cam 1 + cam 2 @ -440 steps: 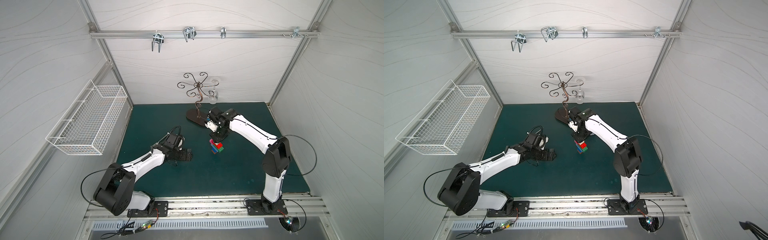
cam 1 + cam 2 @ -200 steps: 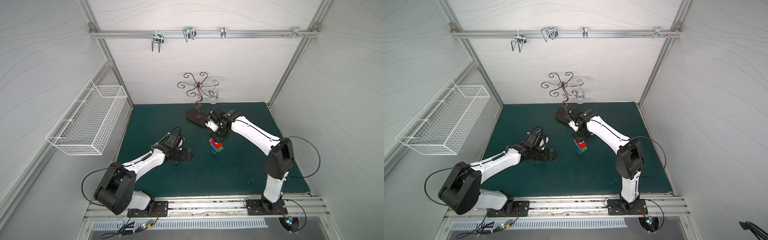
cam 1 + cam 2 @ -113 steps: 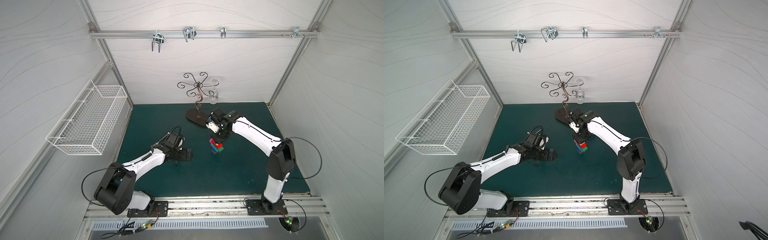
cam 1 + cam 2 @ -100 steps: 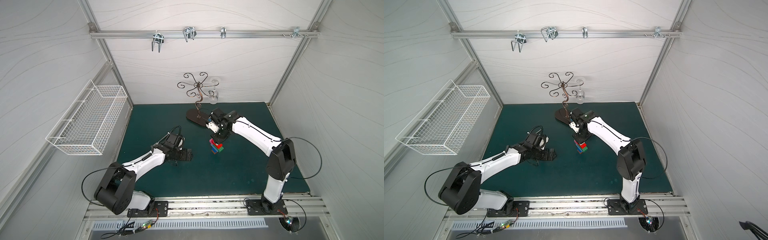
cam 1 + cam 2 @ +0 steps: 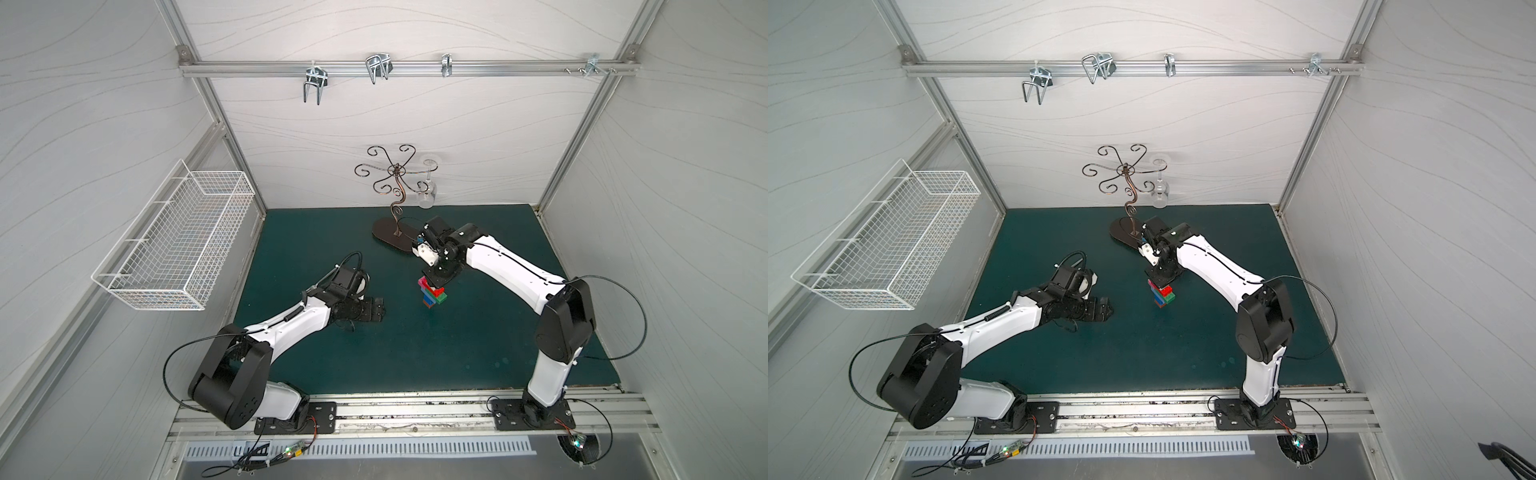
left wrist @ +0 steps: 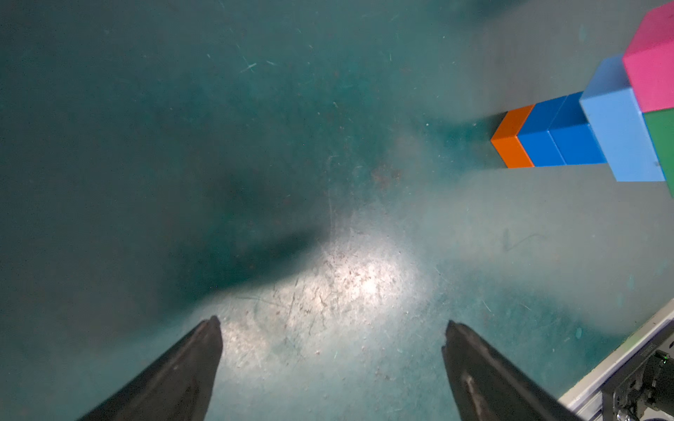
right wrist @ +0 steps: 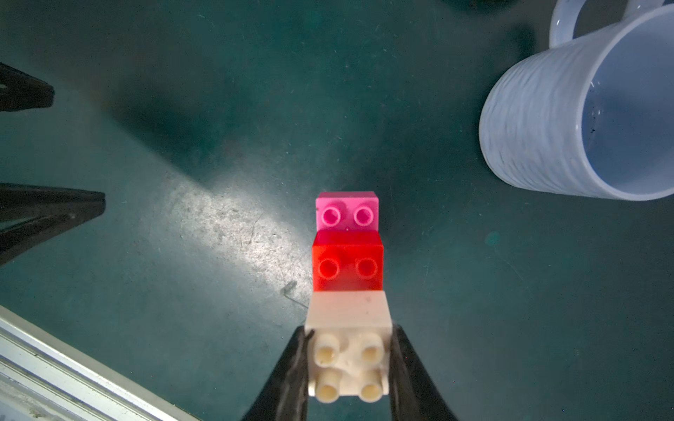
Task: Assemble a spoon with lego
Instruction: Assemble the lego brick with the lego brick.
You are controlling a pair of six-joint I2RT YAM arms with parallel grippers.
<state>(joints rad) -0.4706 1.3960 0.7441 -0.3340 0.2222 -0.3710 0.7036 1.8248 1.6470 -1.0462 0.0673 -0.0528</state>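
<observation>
spoon (image 5: 433, 291): it's standing on end on the tabletop (image 5: 415, 353), near the base of the stand (image 5: 395, 237), on the side facing the arm mounts. The orange brick (image 6: 510, 140) is the foot, the blue bricks (image 6: 558, 135) sit on it, and then it widens into the head.

white brick (image 7: 348, 317): top of the stack, on the red brick (image 7: 348, 266), with the pink brick (image 7: 346, 213) a step lower. All seven colours seem to be in, so I'd guess this is the final press-on.

right gripper (image 7: 349, 346): wrist is just beside the stand's base, coming straight down on the spoon. Jaws pinch the white brick by two opposite sides, studs left free. Makes sense, since a grip from above pushes down along the stem and not sideways.

left gripper (image 6: 332, 322): farther from the stand than the spoon is, well apart from both, low over the tabletop. Jaws spread wide with nothing between them. Looks parked out of the way, facing roughly the spoon's way in case it needs steadying.

risk: narrow foot and wide head, so it's top-heavy. I reckon a crooked release could tip it.

seating: can't tell if the white brick is clicked fully home.
</observation>
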